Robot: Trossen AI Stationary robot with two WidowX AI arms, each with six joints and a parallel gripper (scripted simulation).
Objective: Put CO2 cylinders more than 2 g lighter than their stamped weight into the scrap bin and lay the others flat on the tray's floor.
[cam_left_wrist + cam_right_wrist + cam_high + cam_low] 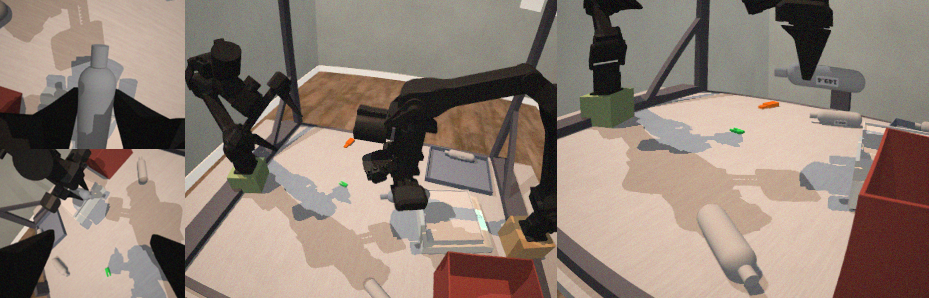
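Note:
My left gripper is shut on a grey CO2 cylinder, held level in the air with its neck pointing away from the scale. In the left wrist view the cylinder sits between the fingers. In the right wrist view it hangs right beside the scale. A second cylinder lies on the table near the front edge. A third lies at the back. Another cylinder lies in the blue-grey tray. My right gripper is open and empty, raised high at the far side.
The red scrap bin stands at the front, next to the scale and the left arm's orange base. The right arm's green base is at the other side. Small green and orange markers lie on the table.

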